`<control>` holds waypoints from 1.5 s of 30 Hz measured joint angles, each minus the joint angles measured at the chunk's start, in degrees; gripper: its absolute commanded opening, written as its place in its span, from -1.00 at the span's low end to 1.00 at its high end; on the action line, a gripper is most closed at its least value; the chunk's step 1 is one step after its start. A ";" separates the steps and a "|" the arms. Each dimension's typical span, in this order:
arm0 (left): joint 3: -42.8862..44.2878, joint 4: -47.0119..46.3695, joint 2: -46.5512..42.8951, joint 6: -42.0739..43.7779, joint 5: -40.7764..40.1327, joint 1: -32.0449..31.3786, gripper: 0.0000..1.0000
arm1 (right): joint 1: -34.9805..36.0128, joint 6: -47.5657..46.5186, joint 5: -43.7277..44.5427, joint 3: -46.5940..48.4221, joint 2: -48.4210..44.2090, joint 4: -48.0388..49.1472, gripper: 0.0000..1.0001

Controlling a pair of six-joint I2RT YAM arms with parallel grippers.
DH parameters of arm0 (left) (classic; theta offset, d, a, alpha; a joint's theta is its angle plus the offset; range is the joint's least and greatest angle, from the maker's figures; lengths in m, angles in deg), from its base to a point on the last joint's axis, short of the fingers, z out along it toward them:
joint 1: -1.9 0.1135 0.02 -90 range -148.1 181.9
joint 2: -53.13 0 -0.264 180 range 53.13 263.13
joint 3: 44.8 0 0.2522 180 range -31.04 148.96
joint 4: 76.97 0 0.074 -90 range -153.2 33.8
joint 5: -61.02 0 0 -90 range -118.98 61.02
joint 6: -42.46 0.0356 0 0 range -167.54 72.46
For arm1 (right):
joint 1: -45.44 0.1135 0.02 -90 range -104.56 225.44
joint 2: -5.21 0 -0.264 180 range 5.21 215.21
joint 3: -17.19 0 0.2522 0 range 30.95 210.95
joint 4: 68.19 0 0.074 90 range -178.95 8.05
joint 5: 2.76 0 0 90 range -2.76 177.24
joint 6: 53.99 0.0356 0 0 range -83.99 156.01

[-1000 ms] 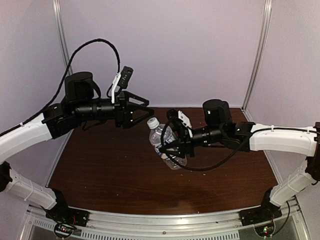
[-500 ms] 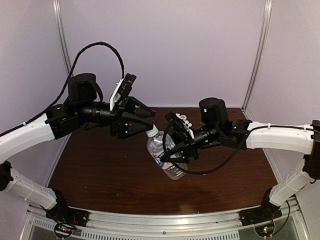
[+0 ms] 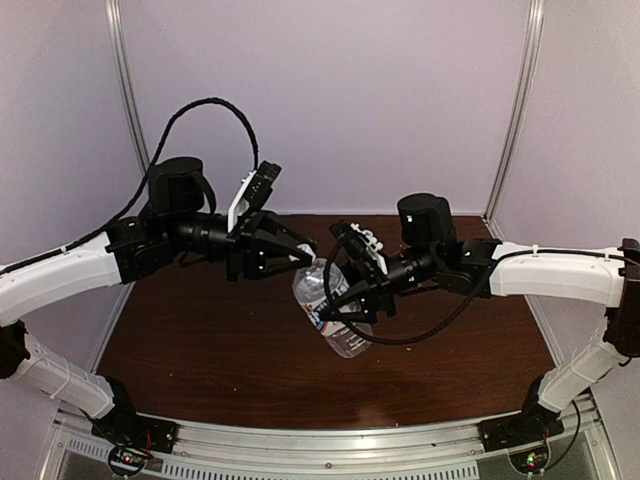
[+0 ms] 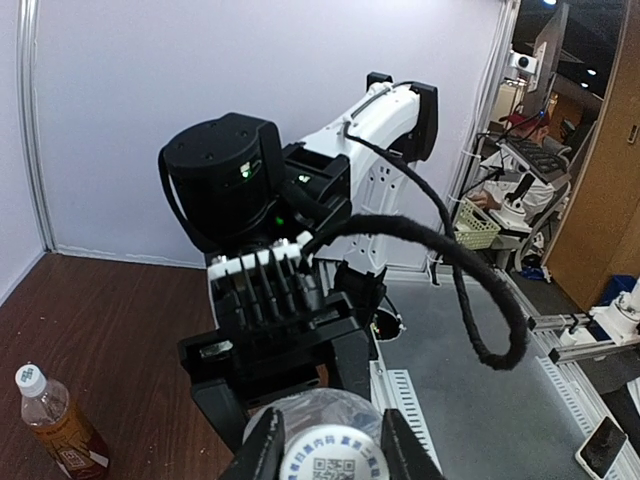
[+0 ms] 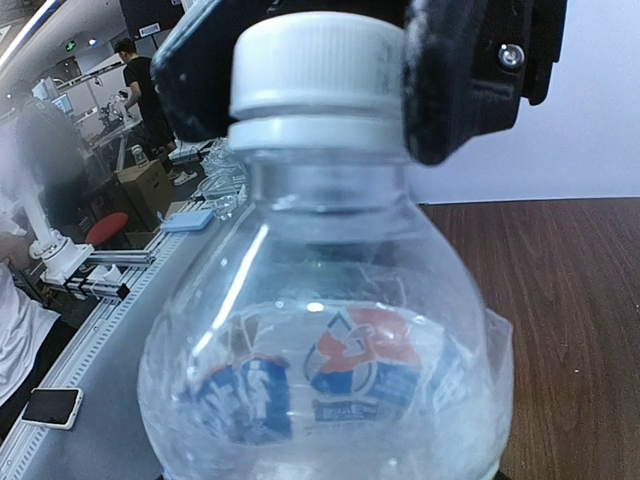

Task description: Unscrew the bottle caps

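Note:
A clear bottle (image 3: 322,292) with colourless liquid and a white-blue label (image 5: 345,375) is held tilted above the table, neck toward the left arm. My right gripper (image 3: 347,305) is shut on its body; its fingers are hidden behind the bottle in the right wrist view. My left gripper (image 3: 307,259) is shut on the bottle's white cap (image 5: 315,62), one black finger (image 5: 462,80) on each side. The left wrist view shows the cap's printed top (image 4: 331,463) between the fingertips (image 4: 263,448). An amber bottle (image 4: 62,428) with a white cap (image 4: 30,378) stands on the table.
The dark wooden table (image 3: 200,340) is enclosed by pale walls with metal corner posts (image 3: 125,90). A black cable (image 3: 205,105) loops above the left arm. The metal rail (image 3: 330,440) with both arm bases runs along the near edge.
My left gripper moved right and down onto the cap and shut on it. The right arm moved the bottle slightly and has kept its grip.

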 measured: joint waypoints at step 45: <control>2.38 4.63 0.46 -13.73 -28.96 -0.74 0.45 | -0.28 -4.98 21.68 1.14 -0.33 -4.96 -0.04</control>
